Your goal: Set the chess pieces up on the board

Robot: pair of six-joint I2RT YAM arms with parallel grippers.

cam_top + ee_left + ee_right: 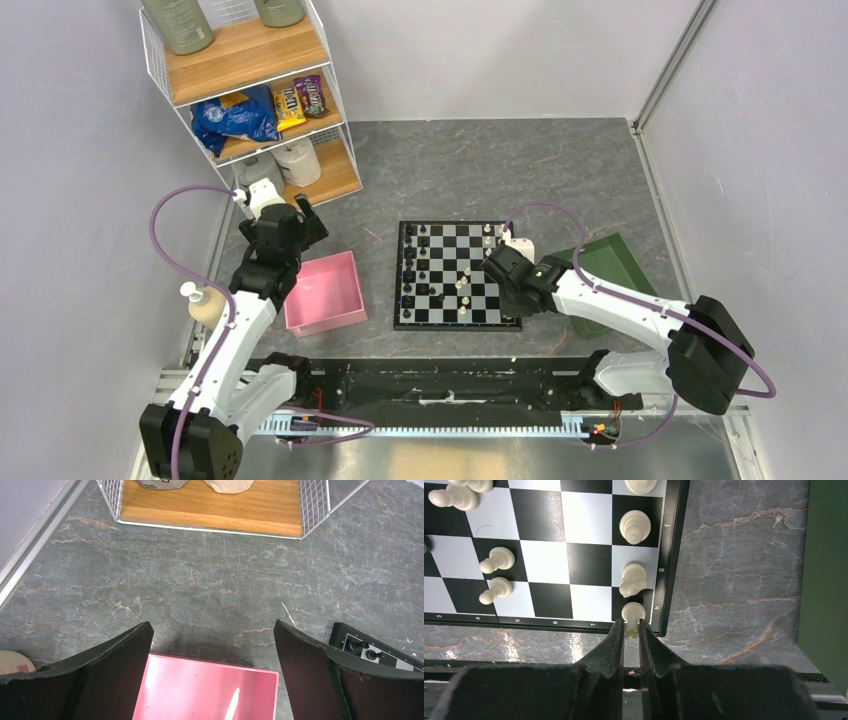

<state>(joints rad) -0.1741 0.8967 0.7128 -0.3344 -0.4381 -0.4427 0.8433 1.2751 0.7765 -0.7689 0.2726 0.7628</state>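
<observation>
The chequered board point(445, 290) lies mid-table, with black pieces point(410, 262) along its left side and white pieces point(463, 285) scattered toward the middle and right. My right gripper point(632, 629) is shut on a cream-white piece point(633, 614), a rook by its notched top, over the board's near right corner square by the letter h. A white knight point(633, 579) and another white piece point(634, 526) stand in the same column beyond it. Two white pawns point(497, 560) stand to the left. My left gripper point(212, 645) is open and empty over the pink tray point(200, 690).
The pink tray point(325, 290) sits left of the board, the green tray point(610, 265) to its right, partly under my right arm. A wire shelf point(250, 90) with snacks stands at the back left. A soap bottle point(205, 305) stands by the left arm.
</observation>
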